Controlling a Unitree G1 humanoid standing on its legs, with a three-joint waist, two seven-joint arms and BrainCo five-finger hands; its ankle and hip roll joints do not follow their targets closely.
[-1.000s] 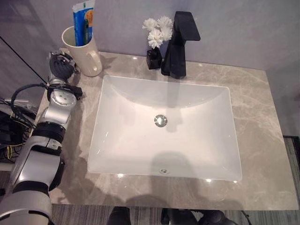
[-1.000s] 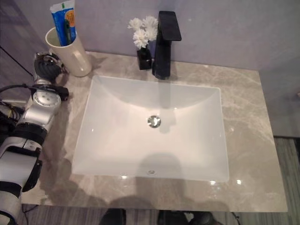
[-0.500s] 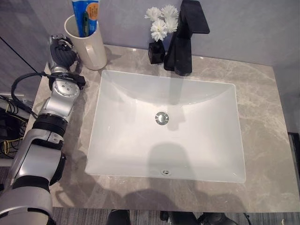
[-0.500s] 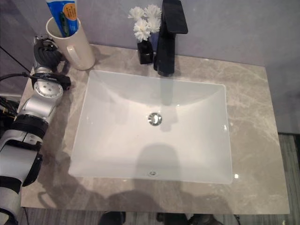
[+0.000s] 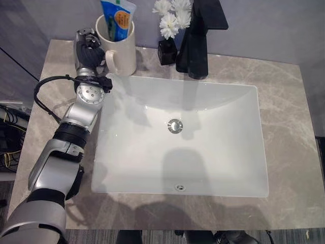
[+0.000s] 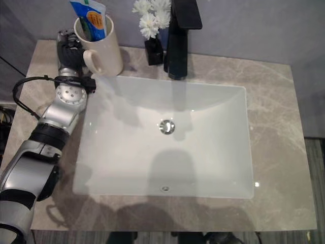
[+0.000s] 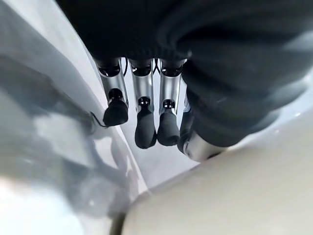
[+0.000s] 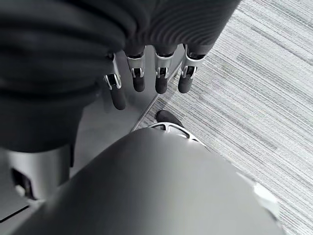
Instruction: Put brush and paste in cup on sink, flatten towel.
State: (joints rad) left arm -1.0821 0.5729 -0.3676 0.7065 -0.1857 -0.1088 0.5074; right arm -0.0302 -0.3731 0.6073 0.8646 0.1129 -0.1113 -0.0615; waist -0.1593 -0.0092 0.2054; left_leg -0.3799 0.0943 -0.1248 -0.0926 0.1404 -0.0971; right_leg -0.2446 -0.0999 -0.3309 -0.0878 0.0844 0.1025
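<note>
Vase [image 5: 167, 51] btwn cup [image 5: 120, 51], faucet [image 5: 199, 40]

Left hand [image 6: 70, 51] rests just beside the cream cup [image 6: 99, 49] holding a blue toothpaste tube [image 6: 90, 19]; white sink [image 6: 165, 137] sits in the marble tabletop [image 6: 274, 127]; black faucet [image 6: 180, 38] stands behind it.

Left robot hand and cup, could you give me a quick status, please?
Left robot hand nearly closed beside cup. Paste in cup. Right robot hand open, idle.
</note>
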